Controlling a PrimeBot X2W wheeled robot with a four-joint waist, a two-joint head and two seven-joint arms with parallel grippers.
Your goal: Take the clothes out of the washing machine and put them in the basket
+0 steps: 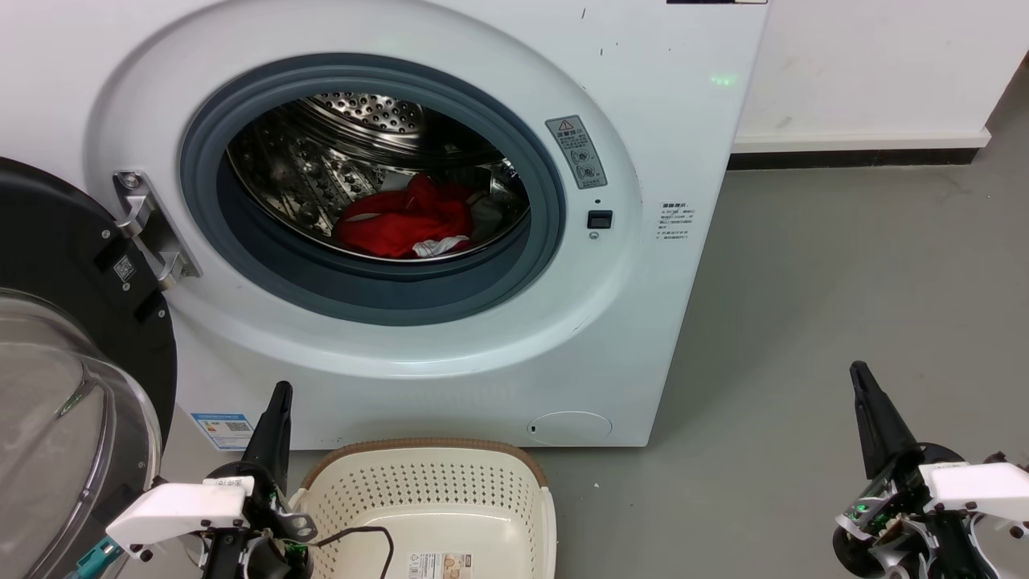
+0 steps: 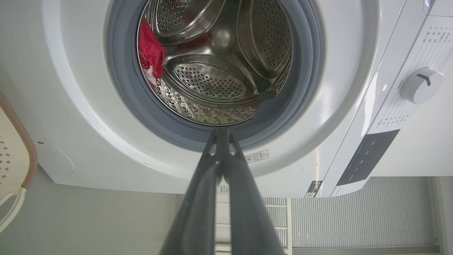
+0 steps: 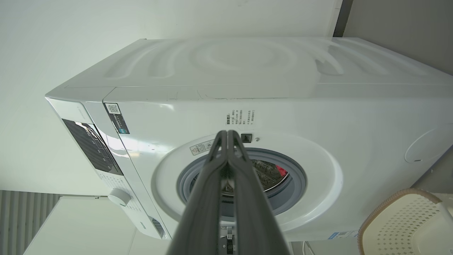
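Fingers of my left gripper (image 1: pixel 280 392) were pressed together at the tips, holding and touching nothing; my right gripper (image 1: pixel 858 371) was likewise closed and empty. Both pointed toward the large white front-loading washing machine (image 1: pixel 667 265). Its round grey-gasketed porthole faced me, and its dark-rimmed glass door (image 1: pixel 56 241) stood open at my left. A crumpled red garment (image 1: pixel 399 223) lay low in the perforated steel drum (image 1: pixel 362 112). The cream perforated plastic basket (image 1: pixel 418 445) with a brown woven-look rim stood mouth-up on the grey floor (image 1: pixel 804 281) just before the machine, beside my left gripper.
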